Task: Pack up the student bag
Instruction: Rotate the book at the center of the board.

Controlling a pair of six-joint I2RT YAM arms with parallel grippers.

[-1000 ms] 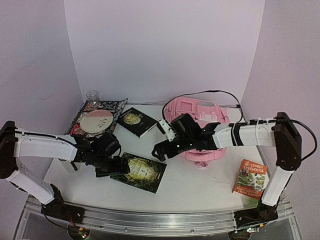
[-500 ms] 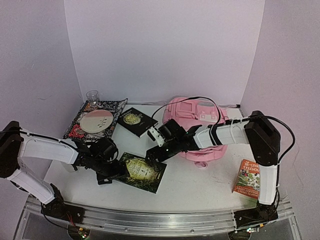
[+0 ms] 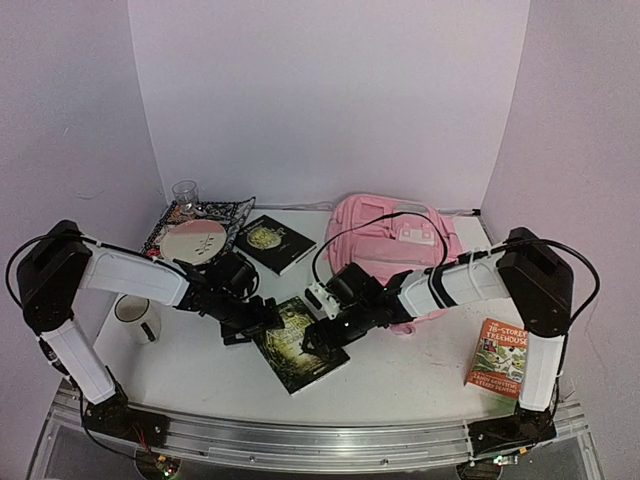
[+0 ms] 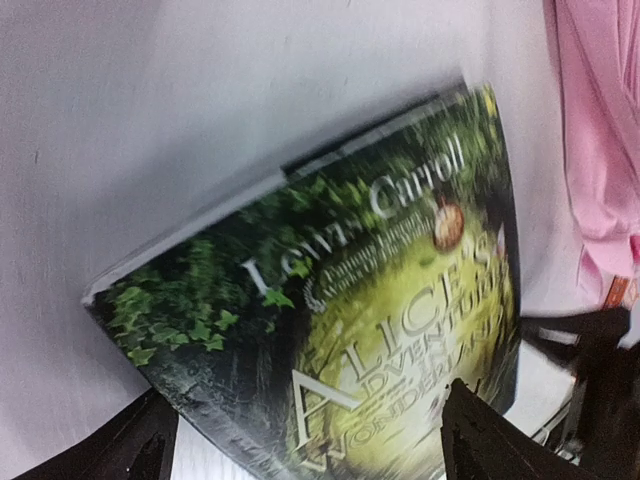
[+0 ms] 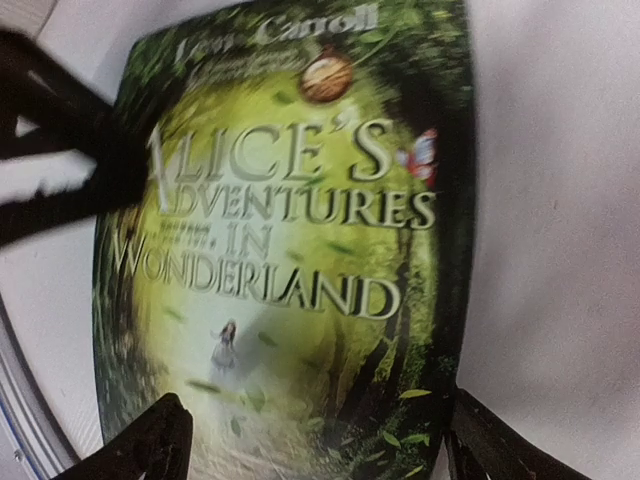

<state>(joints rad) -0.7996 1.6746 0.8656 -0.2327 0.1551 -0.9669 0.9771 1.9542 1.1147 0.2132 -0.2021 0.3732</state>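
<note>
The student bag (image 3: 395, 245) is a pale-pink backpack lying at the back centre-right, and its pink fabric (image 4: 600, 120) shows at the right edge of the left wrist view. A green "Alice's Adventures in Wonderland" book (image 3: 300, 345) lies askew in front of it. My left gripper (image 3: 255, 320) sits low at the book's left end. Its jaws are wide apart over the cover (image 4: 350, 300). My right gripper (image 3: 322, 335) is at the book's right end, open, one finger over the cover (image 5: 280, 250) and the other just beside its edge.
A second, smaller Alice book (image 3: 272, 242) lies behind. A patterned tray (image 3: 235, 215) with a plate (image 3: 193, 242) and a glass (image 3: 185, 192) stands back left. A white mug (image 3: 135, 315) is at the left, and a Treehouse book (image 3: 502, 358) at the front right.
Both grippers have closed in on the green book from either side. The book has slid right and turned. The right arm still reaches across the front of the bag, and both jaws have narrowed slightly.
</note>
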